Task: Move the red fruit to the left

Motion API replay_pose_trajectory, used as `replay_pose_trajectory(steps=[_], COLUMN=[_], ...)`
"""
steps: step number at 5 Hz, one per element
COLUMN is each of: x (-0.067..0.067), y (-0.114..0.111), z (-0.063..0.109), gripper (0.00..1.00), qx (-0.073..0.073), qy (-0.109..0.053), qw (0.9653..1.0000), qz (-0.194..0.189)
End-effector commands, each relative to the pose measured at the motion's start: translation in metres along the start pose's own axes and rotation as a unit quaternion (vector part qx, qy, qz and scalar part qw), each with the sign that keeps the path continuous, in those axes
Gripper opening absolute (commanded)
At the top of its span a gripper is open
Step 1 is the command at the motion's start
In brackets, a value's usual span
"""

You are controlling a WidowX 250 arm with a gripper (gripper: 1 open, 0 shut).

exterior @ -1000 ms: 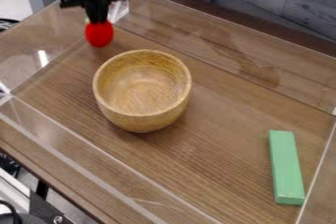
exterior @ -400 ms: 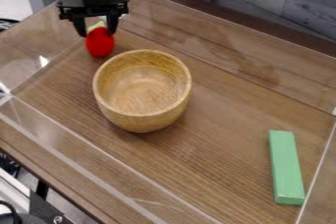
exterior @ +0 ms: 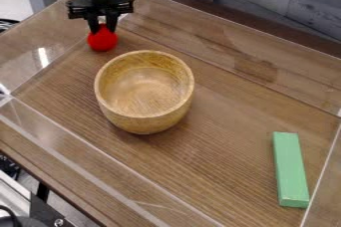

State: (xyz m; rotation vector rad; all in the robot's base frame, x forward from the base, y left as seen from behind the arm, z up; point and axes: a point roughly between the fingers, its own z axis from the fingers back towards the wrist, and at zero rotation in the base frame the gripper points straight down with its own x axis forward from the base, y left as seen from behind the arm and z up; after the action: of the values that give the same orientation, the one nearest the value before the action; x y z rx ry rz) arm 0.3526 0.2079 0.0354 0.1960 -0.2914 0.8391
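The red fruit (exterior: 100,39), small and matte, lies on the wooden table at the far left, just beyond the wooden bowl (exterior: 144,92). My gripper (exterior: 102,19) hangs right above and behind it, pointing steeply down. Its black fingers (exterior: 82,15) are closing around the fruit. The fruit sits between the fingertips.
A flat green rectangular block (exterior: 289,168) lies near the right front corner. Clear plastic walls (exterior: 40,67) ring the table top. Bare wood stretches between the bowl and the block.
The gripper was open around the fruit a second ago. Now it is closing on the fruit, which stays on the table.
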Motion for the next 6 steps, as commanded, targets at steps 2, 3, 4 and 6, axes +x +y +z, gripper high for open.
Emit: replay_pose_trajectory(steps=[2,3,4,6], x=[-0.002,0.005,0.012,0.007], y=[-0.015,-0.015,-0.015,-0.009], z=[0.003,0.003,0.004,0.022], gripper=[1.0,1.0,1.0,1.0], qx=[-0.015,-0.017,-0.019,0.004], qy=[0.013,0.027,0.039,0.057], qw=[0.9989,0.9991,0.999,0.9952], qz=[-0.042,-0.028,-0.014,0.079])
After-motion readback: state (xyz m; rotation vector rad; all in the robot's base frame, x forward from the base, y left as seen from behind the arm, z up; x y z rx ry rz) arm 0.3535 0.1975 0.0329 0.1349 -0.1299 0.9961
